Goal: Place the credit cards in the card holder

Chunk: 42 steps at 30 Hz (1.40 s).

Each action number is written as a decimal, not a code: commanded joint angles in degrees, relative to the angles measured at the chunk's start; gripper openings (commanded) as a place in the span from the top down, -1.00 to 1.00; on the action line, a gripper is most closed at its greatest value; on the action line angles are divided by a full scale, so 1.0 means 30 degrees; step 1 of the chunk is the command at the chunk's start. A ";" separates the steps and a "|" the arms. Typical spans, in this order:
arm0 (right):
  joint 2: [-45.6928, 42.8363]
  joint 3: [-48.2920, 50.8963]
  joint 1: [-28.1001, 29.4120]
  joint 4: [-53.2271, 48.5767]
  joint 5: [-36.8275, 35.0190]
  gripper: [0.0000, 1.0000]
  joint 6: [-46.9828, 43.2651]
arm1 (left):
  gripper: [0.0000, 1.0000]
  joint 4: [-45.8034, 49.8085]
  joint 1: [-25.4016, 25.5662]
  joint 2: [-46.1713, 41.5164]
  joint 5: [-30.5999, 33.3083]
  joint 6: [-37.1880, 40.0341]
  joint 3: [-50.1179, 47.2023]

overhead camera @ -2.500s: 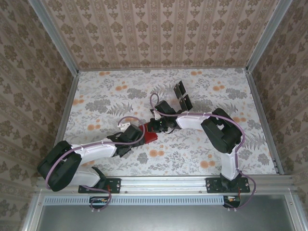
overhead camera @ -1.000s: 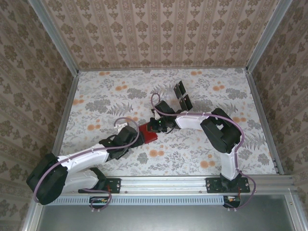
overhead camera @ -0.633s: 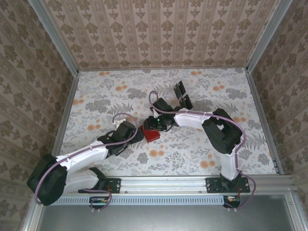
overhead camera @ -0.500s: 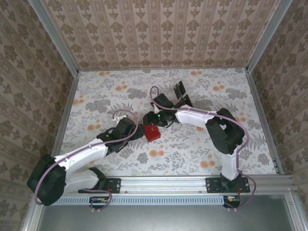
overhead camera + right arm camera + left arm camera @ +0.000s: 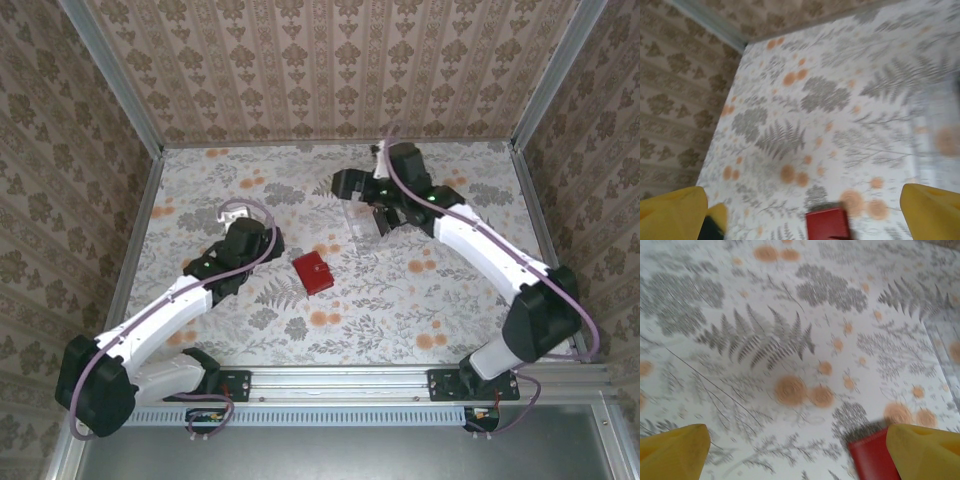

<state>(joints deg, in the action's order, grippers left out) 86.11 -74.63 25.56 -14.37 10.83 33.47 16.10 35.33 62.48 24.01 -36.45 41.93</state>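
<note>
The red card holder [image 5: 313, 273] lies flat on the flowered table, free of both grippers. My left gripper [image 5: 272, 250] stands open just left of it. In the left wrist view the card holder [image 5: 871, 460] shows at the bottom right, partly behind my right finger [image 5: 925, 450]. My right gripper [image 5: 368, 205] is open and hovers at the back of the table, over the spot by the clear plastic sheet [image 5: 362, 224]. From there the card holder [image 5: 827, 225] shows far below, between the wide yellow fingers [image 5: 670, 210]. I cannot make out the credit cards; the right gripper's head covers that spot.
The clear plastic sheet [image 5: 935, 140] lies at the right in the right wrist view. Papered walls with metal rails [image 5: 140, 210] box the table in on three sides. Open tabletop stretches right of the card holder [image 5: 430, 290].
My right gripper opened, let go of the card holder and swung away to the back of the table. The left arm rose higher above the table. The card holder now lies alone.
</note>
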 commanded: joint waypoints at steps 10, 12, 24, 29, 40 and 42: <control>-0.5740 0.6760 -0.3463 0.2420 -0.7315 -1.00 -0.1687 | -0.99 -0.7060 -0.1204 -0.3032 0.4124 0.9019 -0.2581; -0.6283 0.7593 -0.3551 0.3290 -0.8657 -1.00 -0.2796 | -0.99 -0.8768 -0.1616 -0.3388 0.3793 1.0550 -0.3663; -0.7190 1.1858 -0.5347 0.7164 -1.2972 -1.00 -0.5399 | -1.00 -1.1094 -0.7277 -0.2473 0.1553 1.1191 -0.6159; -0.6739 1.2947 -0.6415 0.7401 -1.3531 -1.00 -0.5551 | -0.99 -1.2996 -0.7756 -0.0585 0.0950 1.2130 -0.6270; -0.5514 1.3833 -0.6880 0.8775 -1.2654 -1.00 -0.6713 | -0.99 -1.9289 -0.8055 0.3008 -0.0342 1.3423 -0.7691; -0.5636 1.4358 -0.6908 0.9754 -1.2336 -1.00 -0.7113 | -1.00 -2.1038 -0.8421 0.4562 -0.0922 1.3726 -0.7791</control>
<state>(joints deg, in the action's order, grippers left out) 69.38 -33.47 5.39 10.20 -27.24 14.81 -36.71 11.46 72.29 23.86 1.78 19.70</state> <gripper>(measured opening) 0.999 0.997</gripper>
